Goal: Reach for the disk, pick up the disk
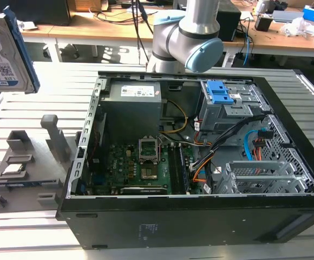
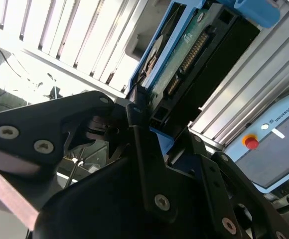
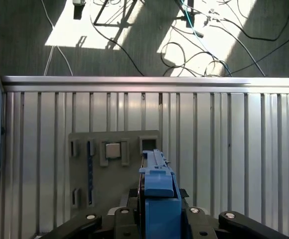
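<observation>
The disk [image 1: 2, 57] — silver metal with a white-and-blue label — is up in the air at the exterior view's left edge, standing on edge, clear of the desk [image 1: 38, 86]. In the first wrist view its blue side rail [image 3: 157, 191] shows edge-on — the end effector [image 2: 137, 107] clamps it.

Case: open black metal computer tower [image 1: 189, 227] on slatted aluminium table [image 1: 32, 103].
Holder: grey plastic fixture plate [image 1: 40, 176] beside it, carrying square silver chip [image 1: 14, 168].

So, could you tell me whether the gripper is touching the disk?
Touching. The second wrist view shows the gripper shut on the near end of the disk, with no gap between them.
</observation>
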Tool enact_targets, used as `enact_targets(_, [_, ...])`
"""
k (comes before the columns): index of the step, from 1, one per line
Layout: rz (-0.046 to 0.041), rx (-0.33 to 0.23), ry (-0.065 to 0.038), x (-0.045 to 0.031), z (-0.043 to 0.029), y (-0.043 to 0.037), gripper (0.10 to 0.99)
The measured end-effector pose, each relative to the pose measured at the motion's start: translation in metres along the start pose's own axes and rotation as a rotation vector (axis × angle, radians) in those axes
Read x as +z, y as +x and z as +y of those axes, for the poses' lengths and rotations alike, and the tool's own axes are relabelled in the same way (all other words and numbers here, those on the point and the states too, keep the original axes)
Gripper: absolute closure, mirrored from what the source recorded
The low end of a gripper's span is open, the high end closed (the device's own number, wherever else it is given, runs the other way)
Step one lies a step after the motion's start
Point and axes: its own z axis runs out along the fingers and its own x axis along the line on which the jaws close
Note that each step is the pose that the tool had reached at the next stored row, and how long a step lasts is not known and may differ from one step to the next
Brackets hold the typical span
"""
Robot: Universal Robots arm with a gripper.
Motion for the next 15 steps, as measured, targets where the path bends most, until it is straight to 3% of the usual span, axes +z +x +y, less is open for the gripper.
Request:
enact_targets(8, [0.0001,0.0,0.0,-0.0218,0.0008,0.0001,0.718])
enact_targets(15, [0.0,0.0,0.0,-0.0241,0.0009,0.0001,0.718])
